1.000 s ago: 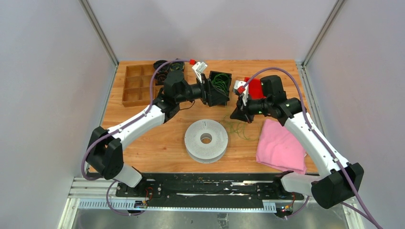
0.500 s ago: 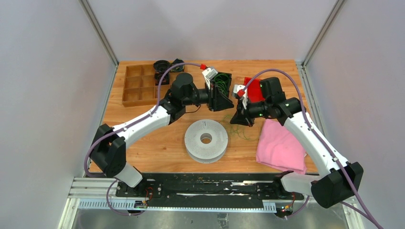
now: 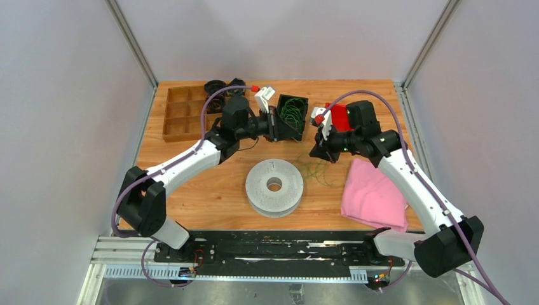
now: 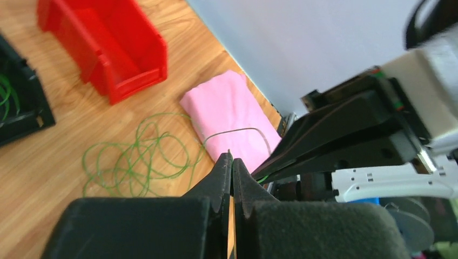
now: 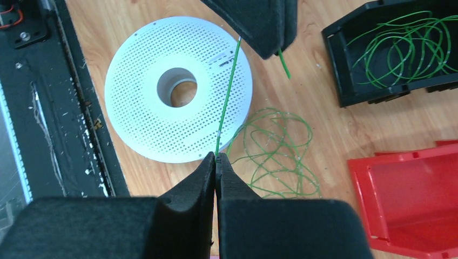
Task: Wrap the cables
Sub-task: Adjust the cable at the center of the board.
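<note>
A thin green cable (image 5: 227, 97) runs taut between my two grippers, above the white perforated spool (image 5: 178, 89). My right gripper (image 5: 216, 156) is shut on its lower end. My left gripper (image 4: 232, 159) is shut on the other end, and a short green tail (image 5: 284, 66) pokes out past its fingers (image 5: 259, 27). The rest of this cable lies in loose green loops (image 3: 316, 170) on the wood between the spool (image 3: 274, 187) and the pink cloth (image 3: 374, 194). More green cables (image 5: 405, 46) curl inside the black bin (image 3: 292, 113).
A red bin (image 3: 339, 116) stands behind my right arm. A wooden compartment tray (image 3: 184, 113) sits at the back left, with small dark cord bundles (image 3: 216, 89) beside it. The black base rail (image 3: 273, 244) runs along the near edge.
My left gripper swung right toward the right gripper, shut on the cable, and drew back left. My right gripper stayed shut on the cable and hardly moved.
</note>
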You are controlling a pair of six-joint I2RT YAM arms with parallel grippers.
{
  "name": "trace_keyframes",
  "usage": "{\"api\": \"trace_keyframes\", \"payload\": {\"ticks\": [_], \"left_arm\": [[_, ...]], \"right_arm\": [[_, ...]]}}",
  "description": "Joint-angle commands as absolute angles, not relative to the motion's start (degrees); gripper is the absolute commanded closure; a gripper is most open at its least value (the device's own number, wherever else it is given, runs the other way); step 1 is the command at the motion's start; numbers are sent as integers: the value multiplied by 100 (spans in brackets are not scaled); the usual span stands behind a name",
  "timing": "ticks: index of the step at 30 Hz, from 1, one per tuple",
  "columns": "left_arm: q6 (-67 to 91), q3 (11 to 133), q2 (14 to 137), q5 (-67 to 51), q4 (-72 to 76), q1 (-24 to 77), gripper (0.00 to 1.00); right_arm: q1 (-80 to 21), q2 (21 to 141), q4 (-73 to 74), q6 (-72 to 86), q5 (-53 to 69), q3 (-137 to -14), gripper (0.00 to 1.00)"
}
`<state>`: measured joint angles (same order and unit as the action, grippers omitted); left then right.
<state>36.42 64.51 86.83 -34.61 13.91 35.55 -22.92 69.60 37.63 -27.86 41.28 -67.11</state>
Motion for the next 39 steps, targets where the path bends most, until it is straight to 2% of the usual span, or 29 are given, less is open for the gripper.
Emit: {"api": "trace_keyframes", "payload": {"ticks": [1,18,20,26,31,34,39], "left_arm": [[4196,6299,8429,-2816,1398,3242,100],[4051,6042,8195,-2512,1265,3120,93],[4044,6047,8209,-2516,1268,3127,86],[3758,6062,8129,-2509,1292,3088,57],[3055,6191,8037,-2629,1117,2924,43],[1889,6383,8004,-2641,355,2849,37],[-1103,6496,7892,-3148,-1774,2860,29]], "right_arm": [[-2303,6855,3879,-2492,3491,-6683,99],[-2303,6807,3877,-2753,3874,-6475,99],[-2303,6861,3869,-2755,3940,-6515,99],[-2303,6918,3913,-2802,3946,-6497,99],[-2303,6827,4010,-2873,3810,-6455,99],[-2303,6810,4133,-2875,3784,-6517,99],[-2298,6809,4233,-2749,3448,-6591,99]]}}
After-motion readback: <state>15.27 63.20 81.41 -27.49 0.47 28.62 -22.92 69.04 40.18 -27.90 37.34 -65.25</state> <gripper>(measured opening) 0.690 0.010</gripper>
